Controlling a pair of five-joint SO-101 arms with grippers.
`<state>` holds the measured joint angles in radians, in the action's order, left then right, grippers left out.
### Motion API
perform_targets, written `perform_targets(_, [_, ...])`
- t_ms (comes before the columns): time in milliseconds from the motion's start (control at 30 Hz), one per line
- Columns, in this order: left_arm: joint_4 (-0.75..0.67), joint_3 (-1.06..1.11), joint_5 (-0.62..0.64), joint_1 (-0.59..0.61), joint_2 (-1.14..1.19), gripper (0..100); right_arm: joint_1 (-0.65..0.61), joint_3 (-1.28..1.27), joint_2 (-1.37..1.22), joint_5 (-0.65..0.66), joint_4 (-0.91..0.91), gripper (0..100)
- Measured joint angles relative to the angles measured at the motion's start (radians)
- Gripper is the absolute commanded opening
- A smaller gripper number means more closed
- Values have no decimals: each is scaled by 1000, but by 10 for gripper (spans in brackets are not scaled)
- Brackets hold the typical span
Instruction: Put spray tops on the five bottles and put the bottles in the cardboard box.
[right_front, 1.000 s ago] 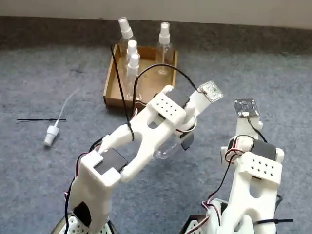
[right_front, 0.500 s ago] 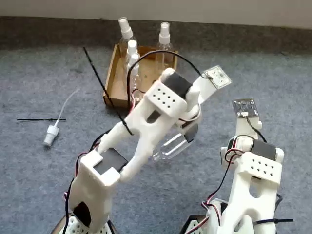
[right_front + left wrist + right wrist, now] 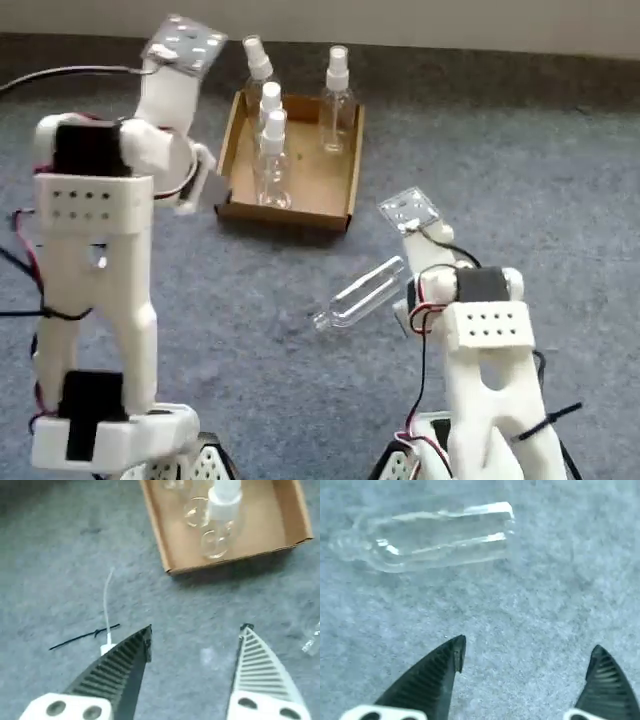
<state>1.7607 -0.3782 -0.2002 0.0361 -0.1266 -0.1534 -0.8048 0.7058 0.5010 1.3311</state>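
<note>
A clear bottle (image 3: 360, 293) with no spray top lies on its side on the grey carpet; in the right wrist view the bottle (image 3: 435, 535) is just beyond my open right gripper (image 3: 528, 645), which is empty. The cardboard box (image 3: 345, 175) stands at the back with several capped bottles (image 3: 272, 150) upright in it. My left gripper (image 3: 197, 629) hangs open and empty over the carpet left of the box (image 3: 165, 550). The loose spray top (image 3: 106, 647) lies beneath it, its head partly hidden behind one finger and its thin tube (image 3: 106, 602) pointing away.
A black zip tie (image 3: 82, 637) lies on the carpet beside the spray top. The left arm (image 3: 95, 250) stands tall at the left. A dark strip runs behind the box at the carpet's far edge.
The left arm has swung from above the lying bottle to the far left, over the spray top. The bottle now lies free, and the right arm has leaned in beside it.
</note>
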Motion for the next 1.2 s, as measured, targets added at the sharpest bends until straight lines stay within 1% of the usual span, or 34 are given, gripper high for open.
perform_targets(133, [0,193,-86,203,-163,263,-121,189,-147,6,81,332])
perform_targets(200, [-41,285,-127,305,-204,263,-184,276,-244,48,110,332])
perform_targets(333, [-175,442,-207,503,-229,263,-276,400,-416,204,147,334])
perform_targets(400, [-238,512,-244,571,-229,263,-305,433,-457,310,150,334])
perform_targets(467, [-295,577,-278,614,-229,263,-338,446,-465,427,150,334])
perform_targets(633, [-385,672,-298,663,-229,263,-350,454,-479,672,150,334])
perform_targets(767, [-397,681,-298,660,-230,263,-353,408,-479,832,150,334])
perform_targets(833, [-400,683,-298,661,-230,263,-353,365,-479,888,144,334])
perform_targets(967, [-400,683,-298,661,-230,263,-353,255,-479,925,34,334])
perform_targets(1200, [-400,683,-298,661,-230,263,-353,97,-479,928,-196,332])
